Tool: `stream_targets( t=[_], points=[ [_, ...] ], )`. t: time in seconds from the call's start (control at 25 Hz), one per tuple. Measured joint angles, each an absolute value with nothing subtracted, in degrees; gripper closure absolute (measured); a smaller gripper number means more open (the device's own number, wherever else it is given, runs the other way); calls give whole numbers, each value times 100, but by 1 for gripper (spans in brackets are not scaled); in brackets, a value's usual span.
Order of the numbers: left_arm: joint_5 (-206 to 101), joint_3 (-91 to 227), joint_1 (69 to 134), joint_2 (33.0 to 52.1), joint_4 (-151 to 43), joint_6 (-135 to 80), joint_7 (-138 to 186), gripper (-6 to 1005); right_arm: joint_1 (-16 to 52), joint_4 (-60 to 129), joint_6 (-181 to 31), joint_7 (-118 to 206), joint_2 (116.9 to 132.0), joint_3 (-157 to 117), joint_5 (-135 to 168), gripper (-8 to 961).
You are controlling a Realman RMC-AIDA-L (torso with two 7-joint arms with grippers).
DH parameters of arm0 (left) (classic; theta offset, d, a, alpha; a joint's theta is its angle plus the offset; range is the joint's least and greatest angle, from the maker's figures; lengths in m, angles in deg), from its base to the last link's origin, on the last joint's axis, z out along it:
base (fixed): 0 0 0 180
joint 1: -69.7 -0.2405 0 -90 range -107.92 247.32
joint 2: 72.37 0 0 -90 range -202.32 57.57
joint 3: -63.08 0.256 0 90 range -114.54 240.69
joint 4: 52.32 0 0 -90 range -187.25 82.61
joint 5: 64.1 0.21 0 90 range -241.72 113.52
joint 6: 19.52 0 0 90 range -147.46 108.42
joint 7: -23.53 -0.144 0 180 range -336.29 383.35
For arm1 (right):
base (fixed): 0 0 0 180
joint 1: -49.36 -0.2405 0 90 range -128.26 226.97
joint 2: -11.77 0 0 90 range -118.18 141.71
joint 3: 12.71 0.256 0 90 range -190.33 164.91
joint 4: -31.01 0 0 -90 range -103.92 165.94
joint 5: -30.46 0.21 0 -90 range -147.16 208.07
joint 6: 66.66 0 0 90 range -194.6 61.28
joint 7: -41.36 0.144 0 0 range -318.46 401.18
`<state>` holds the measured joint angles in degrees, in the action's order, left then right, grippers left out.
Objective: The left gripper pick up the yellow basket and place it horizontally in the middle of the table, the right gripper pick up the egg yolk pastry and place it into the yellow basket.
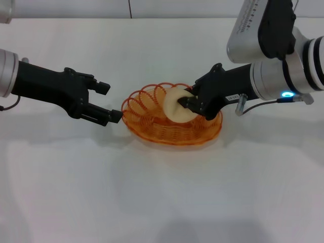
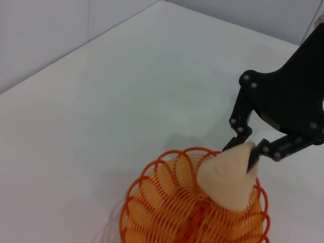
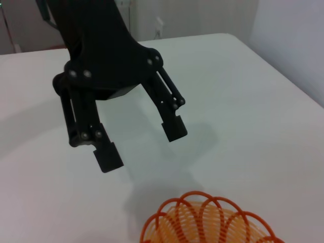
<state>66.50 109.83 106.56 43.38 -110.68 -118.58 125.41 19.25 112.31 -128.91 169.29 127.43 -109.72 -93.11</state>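
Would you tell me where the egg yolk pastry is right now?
In the head view the egg yolk pastry sits mid-table, gripped by the right gripper just over the yellow basket.

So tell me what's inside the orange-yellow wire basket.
The pale round egg yolk pastry is over the orange-yellow wire basket, gripped by the black right gripper. Whether it touches the basket floor is hidden. The open left gripper is just outside the rim.

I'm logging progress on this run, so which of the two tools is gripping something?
The right tool, the black claw over the orange-yellow wire basket, is shut on the pale round egg yolk pastry. The left tool beside the basket is open, holding nothing.
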Motion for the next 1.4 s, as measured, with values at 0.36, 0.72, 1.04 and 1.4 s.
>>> stream_targets(
  t=[0.36, 0.72, 1.04, 1.4],
  points=[
    [6651, 10983, 10652, 4341, -11065, -11831, 12554, 112, 1902, 11286, -12974, 16905, 12743, -10954, -9299, 744],
    [6642, 10921, 10652, 4321, -11047, -11800, 12496, 112, 2374, 11761, -12869, 16860, 12722, -10781, -9239, 286],
    [6637, 10811, 10520, 4252, -11035, -11789, 12278, 112, 3297, 12462, -12867, 16651, 12692, -10544, -9090, 214],
    [6370, 10399, 10383, 4241, -11031, -11703, 11940, 112, 4235, 12524, -13552, 15298, 12673, -9825, -7410, 200]
  ],
)
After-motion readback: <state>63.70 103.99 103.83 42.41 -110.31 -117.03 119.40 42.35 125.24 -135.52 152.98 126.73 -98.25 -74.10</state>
